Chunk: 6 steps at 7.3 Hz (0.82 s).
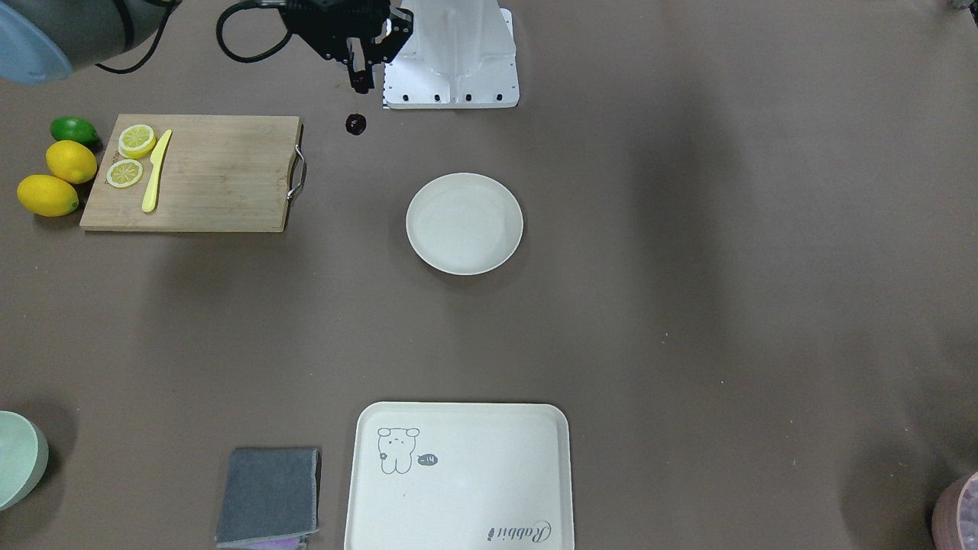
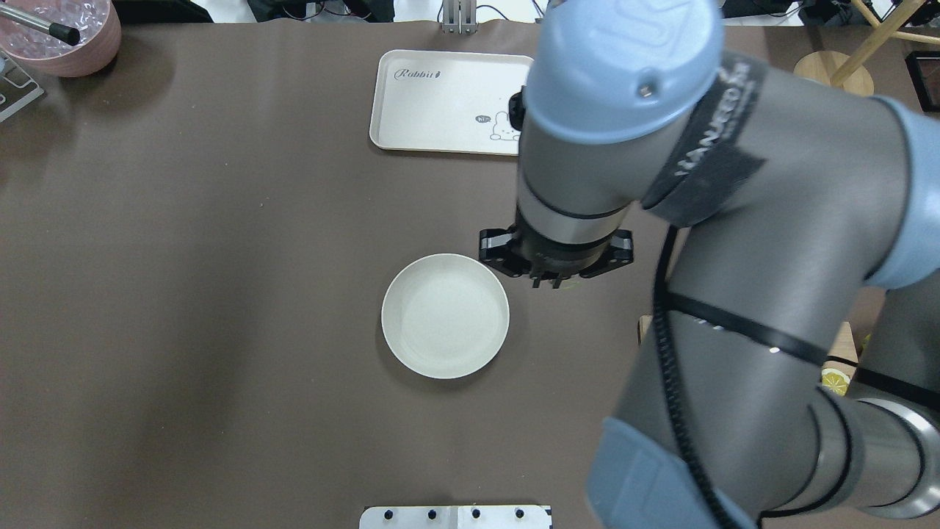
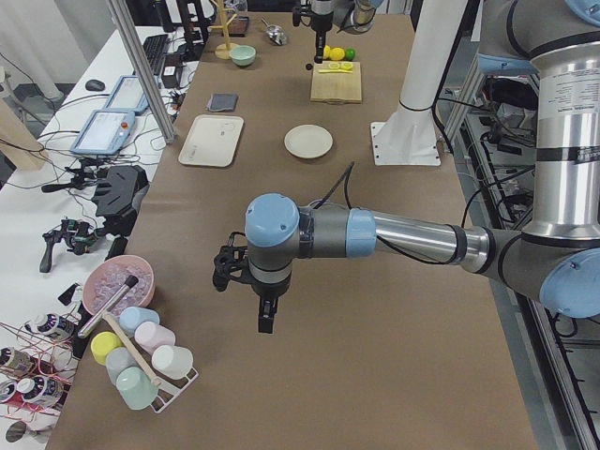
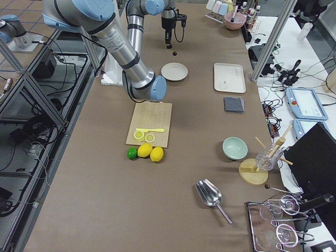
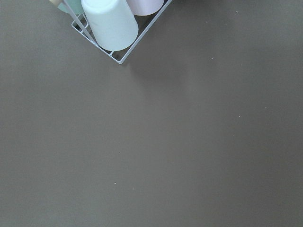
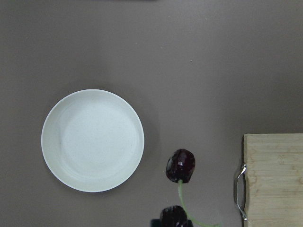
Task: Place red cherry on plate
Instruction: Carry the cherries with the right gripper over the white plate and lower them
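- The red cherry [image 6: 180, 165] shows whole only in the right wrist view: 2 dark fruits joined by a thin green stem. 1 is in the open and the other is at the bottom edge, where the fingertips sit.
- The front view shows only 1 dark ball, just below the right gripper [image 1: 359, 76]. In the overhead view the right arm hides the fruit.
- The right gripper's fingers stand close together and appear to pinch the pair by its upper fruit. The free fruit hangs clear of the table.
- The cherry is outside the plate [image 6: 92, 140], between its rim and the metal handle of the cutting board [image 1: 221, 176].
- The board carries 2 lemon slices [image 1: 137, 140] and a yellow knife [image 1: 156, 179].
- The left gripper [image 3: 265, 321] shows only in the left side view, pointing down over bare table, so I cannot tell how its fingers stand.
- The left wrist view shows cups [image 5: 110, 23] lying in a wire rack [image 5: 124, 62].
- A pink bowl [image 2: 88, 62] holds clear lumps.
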Available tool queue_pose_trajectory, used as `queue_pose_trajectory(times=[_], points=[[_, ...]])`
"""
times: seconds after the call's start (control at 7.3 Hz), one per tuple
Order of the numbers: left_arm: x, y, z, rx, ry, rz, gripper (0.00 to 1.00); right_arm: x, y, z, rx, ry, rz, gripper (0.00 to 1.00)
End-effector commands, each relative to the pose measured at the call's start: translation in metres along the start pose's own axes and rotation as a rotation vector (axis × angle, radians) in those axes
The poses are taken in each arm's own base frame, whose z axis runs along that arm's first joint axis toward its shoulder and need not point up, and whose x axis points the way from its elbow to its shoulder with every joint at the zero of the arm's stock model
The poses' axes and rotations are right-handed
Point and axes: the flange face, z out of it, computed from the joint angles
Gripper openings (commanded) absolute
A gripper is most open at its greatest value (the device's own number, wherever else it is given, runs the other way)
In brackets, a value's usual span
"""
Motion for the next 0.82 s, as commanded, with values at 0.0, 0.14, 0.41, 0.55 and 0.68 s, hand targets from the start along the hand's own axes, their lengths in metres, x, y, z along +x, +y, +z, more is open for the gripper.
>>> queue_pose_trajectory(times=[0.0,0.14,0.41,0.55,0.68], points=[[-0.001,0.001,-0.001,0.002,-0.002,0.002,0.98,-0.070,0.038,0.022,0.007,0.044,0.016,0.00],[-0.001,0.001,-0.002,0.004,-0.002,0.004,0.98,-0.082,0.050,0.023,0.003,0.037,0.009,0.00],[0.000,0.003,-0.005,0.009,-0.003,0.001,0.98,-0.129,0.033,0.075,0.020,-0.005,0.020,0.00],[0.000,0.003,-0.005,0.010,-0.002,0.003,0.98,-0.141,0.024,0.096,0.041,-0.007,0.019,0.00],[-0.001,0.003,-0.005,0.010,-0.003,0.002,0.98,-0.149,0.017,0.115,0.053,-0.003,0.017,0.00]])
